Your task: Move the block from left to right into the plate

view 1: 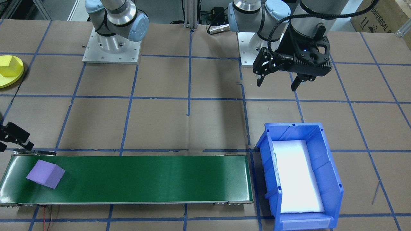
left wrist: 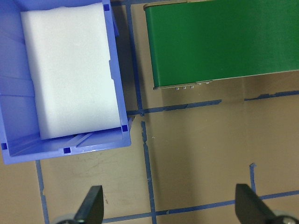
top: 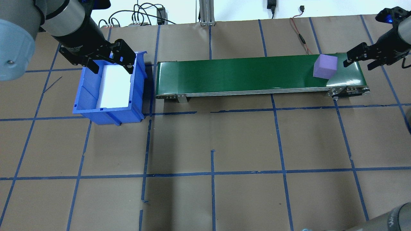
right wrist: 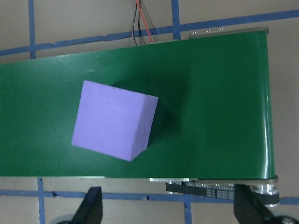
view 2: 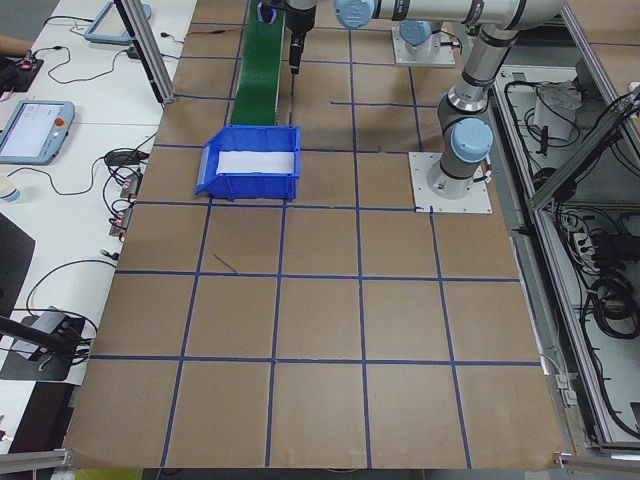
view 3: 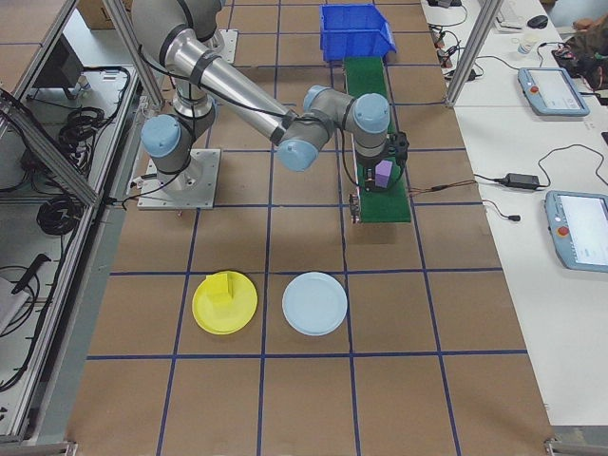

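Observation:
A purple block lies tilted on the green conveyor belt at its right end. My right gripper hovers open above that end. In the right wrist view the block sits ahead of the open gripper, not between the fingers. The yellow plate lies on the table on my right, apart from the belt, with a yellow block on it. My left gripper hangs open near the blue bin, with nothing in it.
The blue bin holds a white foam pad and stands at the belt's left end. A pale round plate lies beside the yellow plate. Blue tape lines grid the brown table. Red and black wires run behind the belt.

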Robot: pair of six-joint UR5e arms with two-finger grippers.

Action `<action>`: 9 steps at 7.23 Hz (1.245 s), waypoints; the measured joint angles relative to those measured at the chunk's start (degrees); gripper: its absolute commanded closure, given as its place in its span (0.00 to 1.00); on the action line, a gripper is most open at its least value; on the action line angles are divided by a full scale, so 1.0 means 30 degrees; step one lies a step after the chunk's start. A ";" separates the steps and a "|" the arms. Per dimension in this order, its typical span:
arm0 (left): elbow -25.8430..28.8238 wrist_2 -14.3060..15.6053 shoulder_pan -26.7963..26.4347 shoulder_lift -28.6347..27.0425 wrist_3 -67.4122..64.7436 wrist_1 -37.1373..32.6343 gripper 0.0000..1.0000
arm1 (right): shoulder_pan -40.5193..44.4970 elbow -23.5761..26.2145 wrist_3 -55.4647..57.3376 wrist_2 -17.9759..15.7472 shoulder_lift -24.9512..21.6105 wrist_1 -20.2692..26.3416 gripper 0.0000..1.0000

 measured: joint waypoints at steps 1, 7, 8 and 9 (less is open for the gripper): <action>0.0000 0.0000 0.0000 0.0001 0.0000 0.0000 0.00 | 0.0092 -0.0164 0.1119 0.0590 0.0368 -0.0436 0.00; 0.0000 0.0000 0.0000 -0.0001 0.0001 0.0000 0.00 | 0.0141 -0.1006 0.3475 0.1432 0.2797 -0.2048 0.18; 0.0000 0.0000 0.0000 0.0000 0.0000 0.0000 0.00 | 0.0136 -0.1103 0.3444 0.1374 0.3093 -0.2232 0.69; 0.0000 0.0000 0.0000 0.0001 0.0000 0.0001 0.00 | 0.0124 -0.1061 0.3352 0.1001 0.3306 -0.2395 0.82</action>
